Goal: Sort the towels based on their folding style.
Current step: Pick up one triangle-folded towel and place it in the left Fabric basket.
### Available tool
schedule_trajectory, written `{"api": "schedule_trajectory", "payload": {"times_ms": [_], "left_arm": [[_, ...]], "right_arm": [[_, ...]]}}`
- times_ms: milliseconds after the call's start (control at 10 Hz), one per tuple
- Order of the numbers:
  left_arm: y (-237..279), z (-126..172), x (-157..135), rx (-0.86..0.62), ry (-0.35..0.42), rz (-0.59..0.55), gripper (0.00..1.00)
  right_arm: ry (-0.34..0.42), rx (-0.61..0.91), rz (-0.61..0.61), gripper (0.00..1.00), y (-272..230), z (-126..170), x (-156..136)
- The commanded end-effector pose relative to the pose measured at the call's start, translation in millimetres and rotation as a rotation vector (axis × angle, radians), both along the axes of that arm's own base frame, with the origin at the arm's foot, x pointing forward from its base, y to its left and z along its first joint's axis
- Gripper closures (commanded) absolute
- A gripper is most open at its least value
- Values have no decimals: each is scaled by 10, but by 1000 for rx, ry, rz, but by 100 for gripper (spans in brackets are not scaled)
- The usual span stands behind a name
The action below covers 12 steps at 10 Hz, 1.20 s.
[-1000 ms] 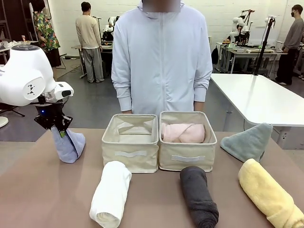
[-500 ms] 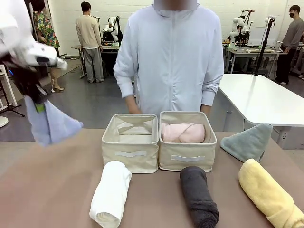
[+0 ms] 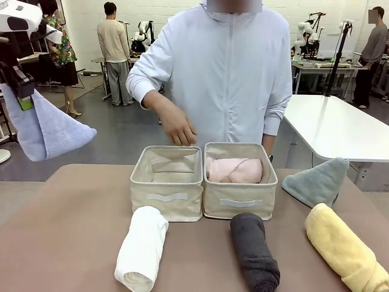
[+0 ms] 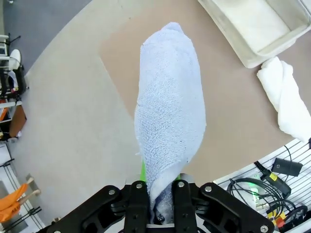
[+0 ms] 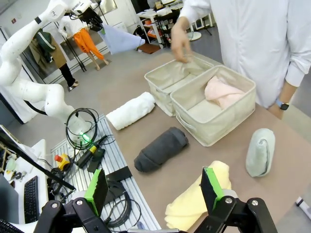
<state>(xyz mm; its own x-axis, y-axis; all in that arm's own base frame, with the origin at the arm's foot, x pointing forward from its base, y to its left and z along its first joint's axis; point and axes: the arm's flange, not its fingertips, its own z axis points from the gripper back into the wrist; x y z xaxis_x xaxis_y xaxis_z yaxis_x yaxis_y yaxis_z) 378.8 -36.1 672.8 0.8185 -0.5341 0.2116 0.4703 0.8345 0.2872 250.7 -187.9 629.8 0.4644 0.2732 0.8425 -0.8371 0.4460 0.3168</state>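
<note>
On the brown worktop (image 3: 67,243) between the robot and a person in a pale zipped jacket stand two beige fabric bins side by side, touching: the left bin (image 3: 165,198) and the right bin (image 3: 240,204). There are six towels in all, four rolled and two folded into triangles. One roll, the pink towel (image 3: 234,170), lies inside the right bin. Three rolls lie on the worktop in front of the bins: the white towel (image 3: 143,246) before the left bin, the dark grey towel (image 3: 253,249) before the right bin, and the yellow towel (image 3: 343,249) near the right edge. One triangle, the sage-green towel (image 3: 319,179), rests just right of the right bin. The other triangle, the light blue towel (image 3: 45,131), hangs in the air high at the far left, off the worktop, pinched at one corner by the left gripper (image 4: 159,196), whose jaws are closed tight on it. The right gripper (image 5: 154,187) is spread wide with nothing between its green pads. The person's hand (image 3: 177,128) hovers above the left bin.
</note>
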Motion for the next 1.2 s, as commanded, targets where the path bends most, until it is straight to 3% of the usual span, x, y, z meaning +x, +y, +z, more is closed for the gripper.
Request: {"api": "schedule_trajectory", "payload": {"times_ms": [0, 100, 200, 300, 500, 700, 1100], "left_arm": [[-15, -86, 42, 7, -1, -1, 100], [-15, -86, 42, 7, -1, -1, 100], [-13, -62, 26, 1, 13, -3, 85], [-66, -50, -119, 116, 34, -121, 85], [508, 122, -870, 165, -12, -224, 85], [714, 17, -1298, 174, -42, -215, 85], [778, -75, -1166, 137, -21, -242, 85]], "right_arm": [[-20, 18, 12, 0, -2, 32, 14], [-20, 18, 12, 0, -2, 32, 14], [-20, 18, 12, 0, -2, 32, 14], [-20, 18, 12, 0, -2, 32, 14], [-20, 18, 12, 0, -2, 32, 14], [-20, 18, 12, 0, -2, 32, 14], [-20, 18, 12, 0, -2, 32, 14]]}}
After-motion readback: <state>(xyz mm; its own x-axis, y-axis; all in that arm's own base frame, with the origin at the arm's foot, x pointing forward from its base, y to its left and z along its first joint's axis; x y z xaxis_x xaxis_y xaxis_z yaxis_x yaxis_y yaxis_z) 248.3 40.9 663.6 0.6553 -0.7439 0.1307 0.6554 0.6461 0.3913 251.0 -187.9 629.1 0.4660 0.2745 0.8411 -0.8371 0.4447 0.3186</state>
